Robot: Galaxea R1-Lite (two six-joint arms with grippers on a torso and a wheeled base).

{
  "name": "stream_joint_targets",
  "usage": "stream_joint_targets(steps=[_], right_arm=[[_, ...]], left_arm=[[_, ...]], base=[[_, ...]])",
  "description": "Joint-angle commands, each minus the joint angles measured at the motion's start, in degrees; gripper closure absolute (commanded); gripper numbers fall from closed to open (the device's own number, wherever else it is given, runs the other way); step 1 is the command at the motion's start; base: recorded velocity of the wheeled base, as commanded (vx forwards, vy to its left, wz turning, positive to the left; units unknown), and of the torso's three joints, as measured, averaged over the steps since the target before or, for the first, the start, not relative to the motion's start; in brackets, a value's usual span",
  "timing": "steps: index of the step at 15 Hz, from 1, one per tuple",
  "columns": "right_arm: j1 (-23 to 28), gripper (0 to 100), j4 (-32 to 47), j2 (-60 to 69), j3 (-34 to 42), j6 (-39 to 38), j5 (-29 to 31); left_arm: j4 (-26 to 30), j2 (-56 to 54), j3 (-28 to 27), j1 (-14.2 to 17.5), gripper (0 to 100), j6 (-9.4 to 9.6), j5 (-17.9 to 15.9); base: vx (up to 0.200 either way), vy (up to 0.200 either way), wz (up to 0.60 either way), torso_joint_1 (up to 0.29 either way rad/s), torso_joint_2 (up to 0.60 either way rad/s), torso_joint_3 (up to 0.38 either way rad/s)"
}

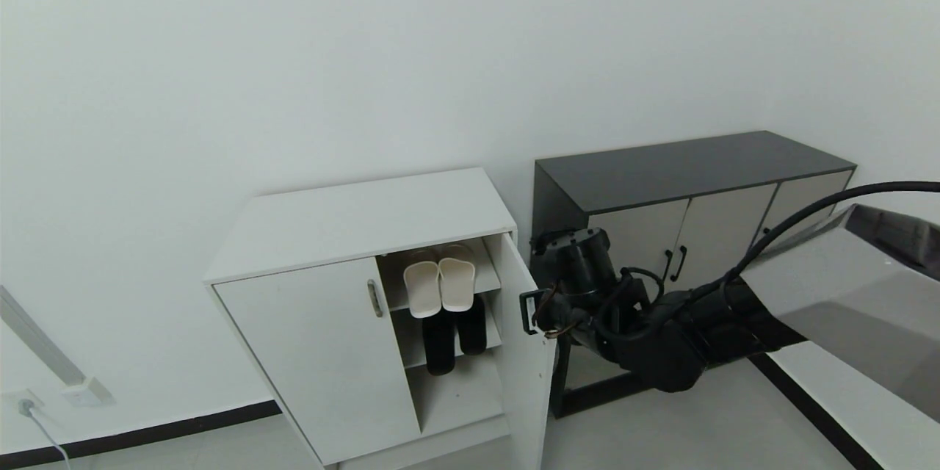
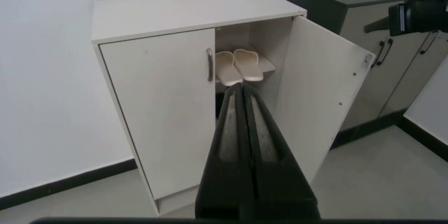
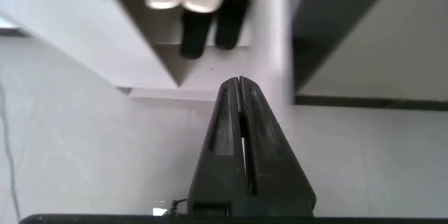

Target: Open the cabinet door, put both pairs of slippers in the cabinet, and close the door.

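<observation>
The white cabinet (image 1: 352, 220) stands against the wall with its left door closed and its right door (image 1: 525, 352) swung open. A cream pair of slippers (image 1: 439, 284) lies on the upper shelf, and a black pair (image 1: 455, 338) on the shelf below. My right gripper (image 1: 532, 312) is shut and empty, right at the open door's outer edge. In the right wrist view the right gripper (image 3: 241, 80) sits beside the door's edge (image 3: 281, 35), below the black slippers (image 3: 210, 31). My left gripper (image 2: 239, 87) is shut, back from the cabinet and pointing at the cream slippers (image 2: 241, 65).
A dark grey sideboard (image 1: 690, 169) with light doors stands against the wall just right of the cabinet, close behind my right arm. A wall socket with a cable (image 1: 26, 405) is low on the left. Bare floor lies in front of the cabinet.
</observation>
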State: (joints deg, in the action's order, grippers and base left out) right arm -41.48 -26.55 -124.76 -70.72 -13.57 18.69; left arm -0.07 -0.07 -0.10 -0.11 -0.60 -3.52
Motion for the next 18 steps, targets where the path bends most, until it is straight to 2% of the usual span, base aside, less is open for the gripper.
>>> stream_joint_targets(steps=[1,4,7,13,16,18], right_arm=[[3.43,100,-0.26,-2.6,-1.26,0.12,0.03],[5.71,100,-0.26,-6.55,-2.5,0.21,-0.06],[5.27,100,0.01,-8.57,-3.11,0.21,-0.14],[-1.23,100,-0.17,-6.29,-2.58,-0.23,-1.55],[-6.06,100,-0.08,-1.01,0.58,-2.69,-7.97],[-6.94,100,0.01,2.06,1.9,-4.01,-10.34]], left_arm=[[-0.01,0.07,0.01,0.02,100,-0.02,0.01],[-0.01,0.07,0.01,0.02,100,-0.02,0.01],[-0.01,0.07,0.01,0.02,100,-0.02,0.01],[-0.01,0.07,0.01,0.02,100,-0.02,0.01],[-0.01,0.07,0.01,0.02,100,-0.02,0.01],[-0.01,0.07,0.01,0.02,100,-0.02,0.01]], base=[[0.0,0.0,0.0,0.0,0.0,0.0],[0.0,0.0,0.0,0.0,0.0,0.0],[0.0,0.0,0.0,0.0,0.0,0.0],[0.0,0.0,0.0,0.0,0.0,0.0],[0.0,0.0,0.0,0.0,0.0,0.0],[0.0,0.0,0.0,0.0,0.0,0.0]])
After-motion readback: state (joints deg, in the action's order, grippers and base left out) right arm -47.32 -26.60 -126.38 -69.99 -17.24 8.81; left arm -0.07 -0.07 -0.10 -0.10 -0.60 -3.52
